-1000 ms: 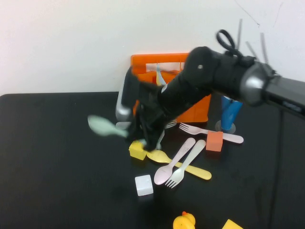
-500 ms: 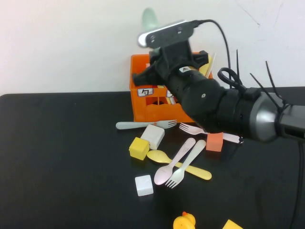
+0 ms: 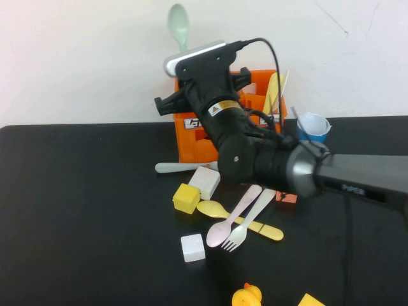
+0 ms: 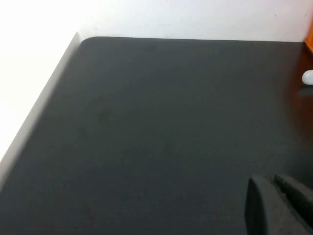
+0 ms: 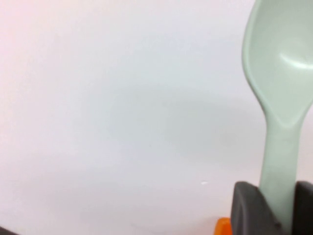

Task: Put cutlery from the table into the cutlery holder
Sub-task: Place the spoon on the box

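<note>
Right now I have the right gripper (image 5: 268, 208) raised above the orange plastic three-compartment cutlery holder (image 3: 255, 105), which stands at twelve o'clock on the matte black surface (image 3: 83, 210). Its jaws are clenched on the handle of a mint green plastic spoon (image 5: 283, 83) that stands bowl-up over the holder's left end. My worry is the release: the spoon looks upright but is pinched low, so if I let go before its handle tip is inside a compartment, I judge it could catch the rim and tip over the back or onto the surface. The bulky arm also crowds the yellow cutlery (image 3: 273, 92) already standing in the holder at one o'clock. The left gripper (image 4: 281, 205) sits parked low over bare surface; its jaws are shut.
</note>
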